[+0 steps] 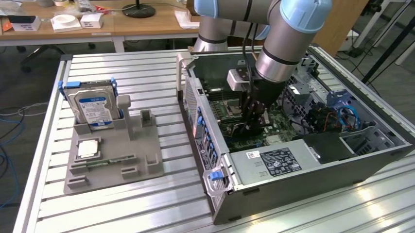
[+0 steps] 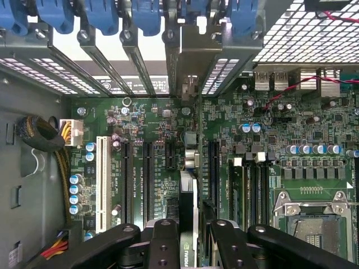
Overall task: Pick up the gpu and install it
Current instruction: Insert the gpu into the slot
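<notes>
The gpu (image 2: 189, 190) stands edge-on between my fingers, its thin black body running down over the green motherboard (image 2: 151, 117) toward a black expansion slot. Its metal bracket (image 2: 188, 61) sits at the case's rear slot openings. My gripper (image 2: 192, 244) is shut on the gpu, with a black finger (image 2: 162, 241) on either side of the card. In the exterior view my gripper (image 1: 254, 116) reaches straight down into the open computer case (image 1: 194, 104), and the dark gpu (image 1: 241, 128) shows just below it against the board.
On the exterior view's left, a grey fixture (image 1: 110, 155) holds an upright silver hard drive (image 1: 94, 104), a CPU chip (image 1: 87, 148) and a RAM stick (image 1: 104, 161). The power supply (image 1: 279, 162) fills the case's near end. Blue slot latches (image 2: 104, 17) and the CPU socket (image 2: 305, 221) flank the card.
</notes>
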Motion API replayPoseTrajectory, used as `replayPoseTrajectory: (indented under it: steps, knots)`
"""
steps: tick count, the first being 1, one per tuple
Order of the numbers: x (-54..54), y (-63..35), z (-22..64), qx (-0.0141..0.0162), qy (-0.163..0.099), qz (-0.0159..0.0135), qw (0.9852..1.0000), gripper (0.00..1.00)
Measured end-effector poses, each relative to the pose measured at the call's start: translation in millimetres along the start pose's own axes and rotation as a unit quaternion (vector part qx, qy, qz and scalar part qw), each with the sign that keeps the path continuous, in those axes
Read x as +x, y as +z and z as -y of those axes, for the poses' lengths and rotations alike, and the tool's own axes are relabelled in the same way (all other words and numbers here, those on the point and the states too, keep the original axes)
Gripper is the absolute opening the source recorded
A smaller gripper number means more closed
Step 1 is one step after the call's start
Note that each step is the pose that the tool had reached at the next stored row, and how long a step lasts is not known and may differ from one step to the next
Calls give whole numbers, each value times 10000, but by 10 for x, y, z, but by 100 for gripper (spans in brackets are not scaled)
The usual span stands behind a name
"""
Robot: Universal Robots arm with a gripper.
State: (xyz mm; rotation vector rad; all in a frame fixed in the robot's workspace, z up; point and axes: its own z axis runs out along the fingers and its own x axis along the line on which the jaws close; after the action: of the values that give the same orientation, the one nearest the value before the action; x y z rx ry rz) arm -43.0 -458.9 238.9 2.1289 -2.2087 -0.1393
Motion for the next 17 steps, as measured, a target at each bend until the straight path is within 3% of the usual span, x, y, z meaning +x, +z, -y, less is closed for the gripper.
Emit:
replayPoseTrajectory:
  steps: [17]
  knots:
    - [1,22,-23,7,0,0,10000,26]
